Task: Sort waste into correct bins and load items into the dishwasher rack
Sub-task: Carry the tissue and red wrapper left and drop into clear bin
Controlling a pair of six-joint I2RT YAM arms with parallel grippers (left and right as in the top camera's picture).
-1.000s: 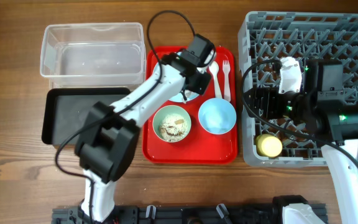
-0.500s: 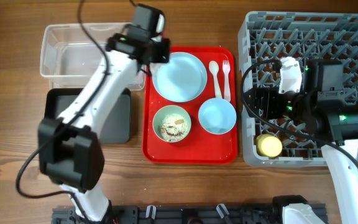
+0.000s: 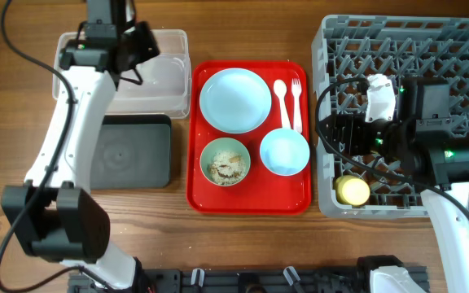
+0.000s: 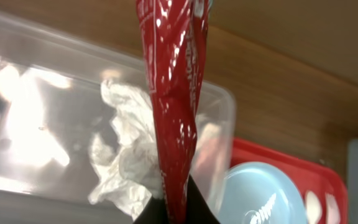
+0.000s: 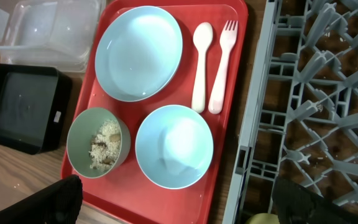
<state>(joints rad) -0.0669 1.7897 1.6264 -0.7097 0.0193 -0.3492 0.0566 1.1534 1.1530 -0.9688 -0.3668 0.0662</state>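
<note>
While the left pincer holds the red snack wrapper clamped between its closed jaws, the task stands at its first waste-sorting step. The wrapper hangs over the clear tub at the upper left of the overhead view and is not yet released. In the left wrist view, crumpled white tissue paper shows just beside the wrapper, within the tub outline. It hangs from the same grip.

The black tray, below the tub, holds nothing visible.

Outstanding waste: beige food scraps sit in the pale green bowl at the lower left of the red serving tray.

Outstanding dishwasher items, all on the red serving tray in the frame centre:
- light blue plate, upper left of the tray
- white spoon and white fork, side by side to the right of the plate
- light blue bowl, lower right, beside the green bowl

None of these items is loaded into the dishwasher rack, which fills the right of the overhead frame.

The right pincer hangs over the left part of the rack with its jaws fully apart, holding nothing.

Judgement: the sorting is barely begun. Release of the wrapper, disposal of the scraps and loading of all five items are left to do.
</note>
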